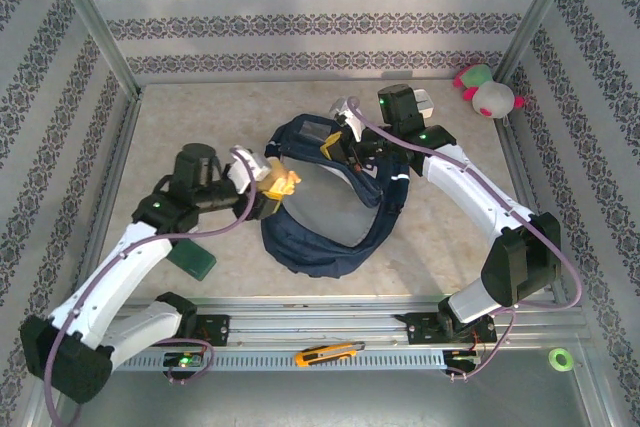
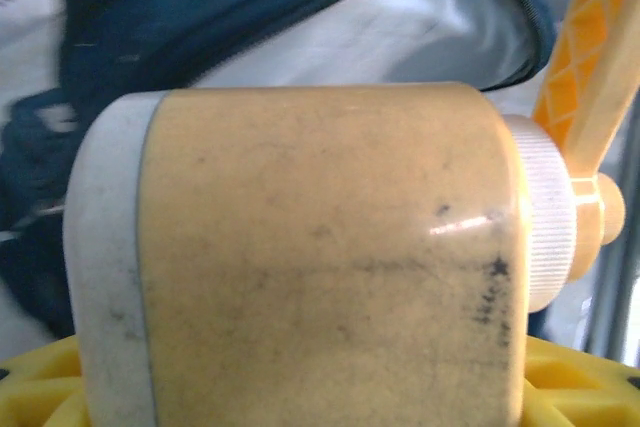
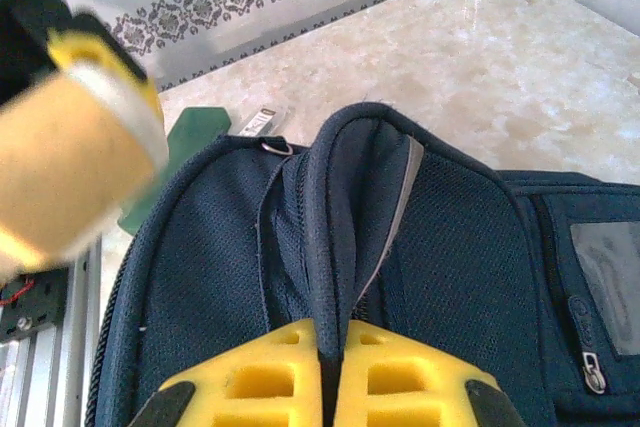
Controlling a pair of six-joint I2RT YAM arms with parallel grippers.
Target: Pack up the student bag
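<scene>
The table (image 1: 200, 117) carries the student bag (image 1: 320, 250) at its middle, its mouth turned toward the left edge and the pale lining showing. The right gripper (image 1: 335, 145) is pressed together on a fold of the navy rim at the bag's far side, lifting it so that the mouth gapes. The left gripper (image 1: 280, 183) hangs at the mouth's left rim, its yellow fingers (image 2: 580, 382) clamped on a tan cylinder (image 2: 320, 247) with a white ribbed cap, held crosswise. The step in hand looks to be putting this cylinder in. To do it well, carry it past the rim and low over the lining before letting go, so it cannot roll back out, with the far rim held high and taut. A dark green block (image 1: 192, 260) lies near the left edge, and an orange cutter (image 1: 327, 354) lies at the near edge.
</scene>
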